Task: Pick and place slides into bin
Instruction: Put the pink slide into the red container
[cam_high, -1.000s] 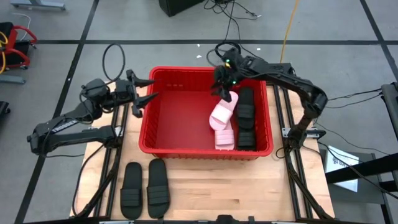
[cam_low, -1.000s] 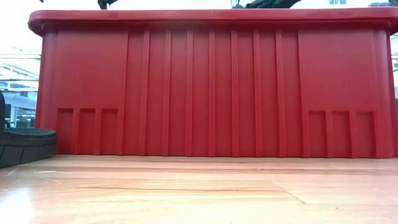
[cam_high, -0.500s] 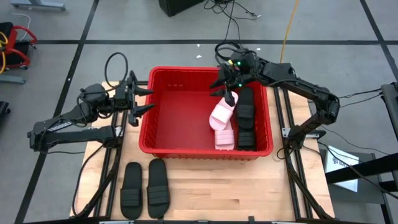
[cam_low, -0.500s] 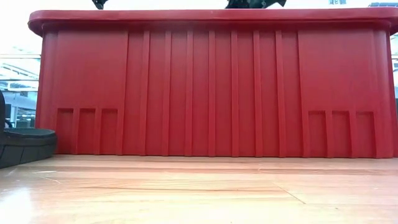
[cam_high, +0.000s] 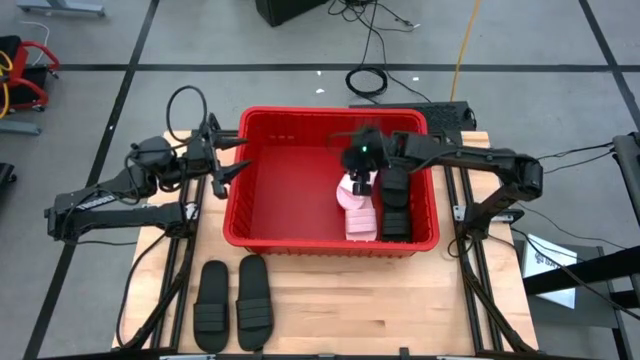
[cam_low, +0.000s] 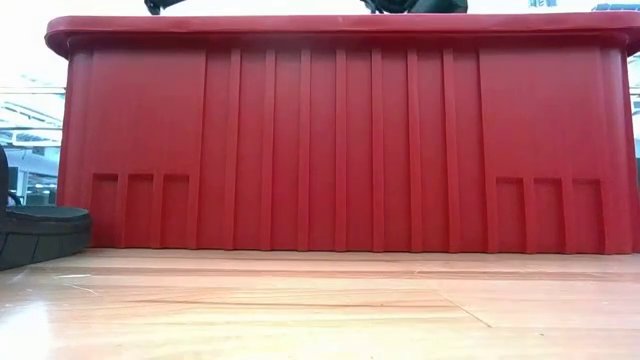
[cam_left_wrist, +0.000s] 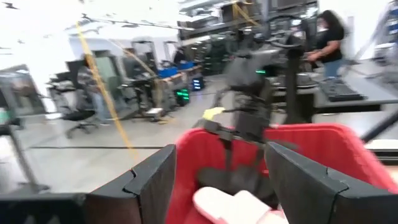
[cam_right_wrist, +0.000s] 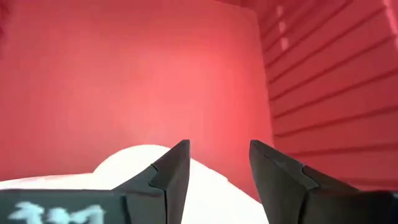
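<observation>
We held our right gripper (cam_right_wrist: 214, 163) open just over the pale pink slide (cam_high: 352, 193) inside the red bin (cam_high: 262, 190), our left gripper (cam_high: 228, 158) open outside.

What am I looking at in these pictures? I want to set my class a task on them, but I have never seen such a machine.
It is a robot with two dark arms at a wooden table, each ending in a two-finger gripper. One camera looks straight down, one sits at table height facing the wall of the red bin, and one rides on each wrist. The job is putting slides into the bin. Two pale slides and two black slides lie inside; two more black slides wait on the table. The right gripper is open, low over the pale slides and holding nothing. The left gripper waits open at the bin's left rim.
</observation>
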